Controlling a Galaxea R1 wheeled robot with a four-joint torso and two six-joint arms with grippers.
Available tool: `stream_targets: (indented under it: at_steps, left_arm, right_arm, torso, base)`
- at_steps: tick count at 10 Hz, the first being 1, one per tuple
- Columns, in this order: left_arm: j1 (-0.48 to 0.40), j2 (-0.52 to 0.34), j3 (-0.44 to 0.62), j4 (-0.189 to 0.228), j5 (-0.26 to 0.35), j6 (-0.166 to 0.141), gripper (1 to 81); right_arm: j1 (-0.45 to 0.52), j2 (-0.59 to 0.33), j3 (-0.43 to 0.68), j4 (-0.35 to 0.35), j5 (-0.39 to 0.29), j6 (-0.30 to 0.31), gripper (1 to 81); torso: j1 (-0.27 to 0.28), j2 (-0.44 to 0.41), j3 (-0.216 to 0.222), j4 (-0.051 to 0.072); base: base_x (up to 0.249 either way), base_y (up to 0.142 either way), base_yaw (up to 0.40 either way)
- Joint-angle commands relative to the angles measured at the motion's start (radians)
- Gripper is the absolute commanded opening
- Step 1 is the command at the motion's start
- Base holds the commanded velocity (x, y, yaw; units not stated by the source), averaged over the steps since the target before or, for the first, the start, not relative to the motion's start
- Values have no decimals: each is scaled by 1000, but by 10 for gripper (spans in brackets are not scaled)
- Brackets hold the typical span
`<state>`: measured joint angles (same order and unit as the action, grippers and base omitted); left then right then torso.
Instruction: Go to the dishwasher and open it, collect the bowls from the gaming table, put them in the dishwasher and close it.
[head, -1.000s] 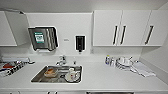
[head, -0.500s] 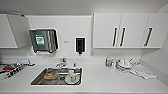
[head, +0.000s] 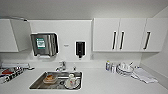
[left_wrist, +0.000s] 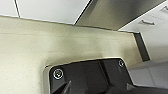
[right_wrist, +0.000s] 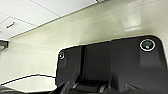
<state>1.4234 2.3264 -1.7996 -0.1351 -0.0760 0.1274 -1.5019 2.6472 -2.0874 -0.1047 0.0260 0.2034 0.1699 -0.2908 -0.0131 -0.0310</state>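
Observation:
I face a white kitchen counter (head: 105, 85) with a steel sink (head: 37, 83) set into it. In the left wrist view a brushed stainless-steel front (left_wrist: 117, 12), which I take for the dishwasher, stands between white cabinet fronts above a beige floor; no handle or opening shows on it. My left gripper (left_wrist: 100, 88) hangs low above that floor, a short way from the steel front. My right gripper (right_wrist: 97, 88) also hangs above the beige floor, near white cabinet fronts. The bowls and the gaming table are out of view.
The sink holds an orange dish (head: 50, 78) and a white cup (head: 72, 80). A rack of dishes (head: 124, 68), bottles (head: 108, 66) and a cloth (head: 143, 75) sit at the right. White wall cabinets (head: 130, 35), a towel dispenser (head: 44, 45) and a black soap dispenser (head: 80, 48) hang above.
The whole head picture has shifted a little, with the counter and sink now lower and slightly more to the left, so the camera moved. Nothing on the counter has moved.

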Motion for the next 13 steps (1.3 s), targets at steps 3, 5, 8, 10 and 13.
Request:
stream_targets:
  at_steps: [3, 5, 8, 10, 13]
  left_arm:
    - [-183, -388, 483, 5, -2, -3, 811]
    - [-228, -453, 568, 5, -1, 0, 811]
    - [-275, -499, 614, 3, 1, -3, 811]
    - [-309, -519, 621, 0, 8, -6, 811]
    - [-413, -571, 689, -1, 16, -11, 811]
  right_arm:
    - [87, -80, 47, 49, -41, 2, 811]
    - [100, -148, 113, 88, -40, 2, 811]
    - [123, -237, 205, 118, -17, 4, 811]
    - [149, -303, 253, 152, -12, 4, 811]
    - [217, -433, 394, 197, -12, 4, 811]
  torso:
    - [106, -166, 0, 0]
    - [146, -232, -96, 0]
    - [200, -317, -163, 0]
    - [245, -387, -189, 0]
    - [301, -471, -189, 0]
  base:
    - [0, 0, 0]
    - [0, 0, 0]
    - [0, 0, 0]
    - [0, 0, 0]
    - [0, 0, 0]
